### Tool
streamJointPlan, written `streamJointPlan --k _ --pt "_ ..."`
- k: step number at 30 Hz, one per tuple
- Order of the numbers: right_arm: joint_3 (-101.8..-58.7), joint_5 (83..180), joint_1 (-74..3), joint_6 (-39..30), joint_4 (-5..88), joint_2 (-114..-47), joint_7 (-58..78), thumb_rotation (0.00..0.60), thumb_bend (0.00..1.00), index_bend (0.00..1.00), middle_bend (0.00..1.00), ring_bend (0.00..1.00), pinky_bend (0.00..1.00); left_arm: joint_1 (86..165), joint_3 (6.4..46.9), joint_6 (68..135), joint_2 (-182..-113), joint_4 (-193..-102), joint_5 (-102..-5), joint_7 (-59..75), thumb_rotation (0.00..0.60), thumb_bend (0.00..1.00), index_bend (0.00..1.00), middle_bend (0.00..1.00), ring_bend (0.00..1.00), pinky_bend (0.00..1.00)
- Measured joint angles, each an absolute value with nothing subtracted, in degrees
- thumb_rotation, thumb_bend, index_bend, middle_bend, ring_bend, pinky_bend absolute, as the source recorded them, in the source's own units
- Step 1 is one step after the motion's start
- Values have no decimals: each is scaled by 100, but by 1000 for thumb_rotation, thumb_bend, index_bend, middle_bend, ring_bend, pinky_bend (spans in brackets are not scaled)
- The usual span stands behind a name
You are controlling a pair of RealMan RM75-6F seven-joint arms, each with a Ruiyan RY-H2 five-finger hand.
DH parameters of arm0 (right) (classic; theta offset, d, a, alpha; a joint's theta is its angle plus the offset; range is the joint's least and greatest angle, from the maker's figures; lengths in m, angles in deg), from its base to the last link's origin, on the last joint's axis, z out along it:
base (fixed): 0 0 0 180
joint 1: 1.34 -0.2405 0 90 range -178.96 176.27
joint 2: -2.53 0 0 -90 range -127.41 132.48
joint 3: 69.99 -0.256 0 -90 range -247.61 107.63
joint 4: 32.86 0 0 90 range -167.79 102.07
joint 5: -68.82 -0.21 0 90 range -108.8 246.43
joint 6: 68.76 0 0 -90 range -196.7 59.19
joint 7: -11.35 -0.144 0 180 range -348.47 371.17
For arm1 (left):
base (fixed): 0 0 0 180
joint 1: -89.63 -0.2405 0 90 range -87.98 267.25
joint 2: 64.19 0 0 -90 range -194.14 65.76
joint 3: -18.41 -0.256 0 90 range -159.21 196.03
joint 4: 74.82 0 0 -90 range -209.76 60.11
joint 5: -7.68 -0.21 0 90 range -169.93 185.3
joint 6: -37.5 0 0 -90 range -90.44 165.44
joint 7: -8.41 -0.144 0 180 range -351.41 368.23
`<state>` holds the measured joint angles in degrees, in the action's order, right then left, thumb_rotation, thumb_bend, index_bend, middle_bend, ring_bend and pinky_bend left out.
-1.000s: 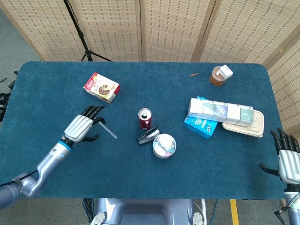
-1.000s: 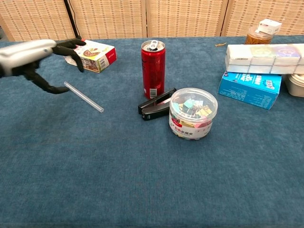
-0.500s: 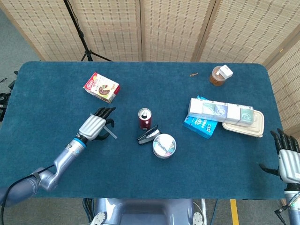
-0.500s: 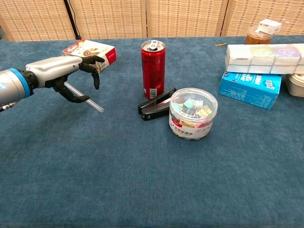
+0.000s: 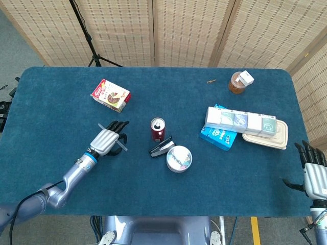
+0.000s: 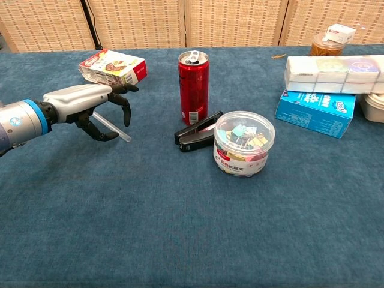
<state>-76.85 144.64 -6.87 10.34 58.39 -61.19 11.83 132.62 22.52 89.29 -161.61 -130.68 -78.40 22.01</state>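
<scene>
A thin clear tube [image 5: 123, 148] lies on the blue table [image 5: 61, 107], left of a red can [image 5: 158, 129]. My left hand [image 5: 108, 139] hovers over its middle and hides most of it. In the chest view the left hand [image 6: 90, 107] has its fingers curved above the tube [image 6: 123, 136] and the thumb below it, spread apart, with no clear grip. My right hand [image 5: 314, 172] stays at the table's front right corner, fingers spread and holding nothing. It shows only in the head view.
A black stapler [image 6: 195, 133] and a round tub of clips [image 6: 243, 144] sit beside the can [image 6: 193, 87]. A snack box [image 6: 114, 66] lies behind the left hand. At the right are a blue box [image 6: 316, 112], tissue packs [image 6: 333, 69] and a jar [image 5: 239, 82].
My left hand has moved right and down, from beside the tube to directly over it, with the fingers now curving around it. The right hand has not moved.
</scene>
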Motion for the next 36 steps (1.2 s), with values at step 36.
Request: streamJointPlan --k 36 --pt "-7682 14419 -701 939 5860 -6063 1083 600 0 0 0 0 0 13389 2310 8878 -16285 -13024 -7585 1980 600 430 581 0 0 0"
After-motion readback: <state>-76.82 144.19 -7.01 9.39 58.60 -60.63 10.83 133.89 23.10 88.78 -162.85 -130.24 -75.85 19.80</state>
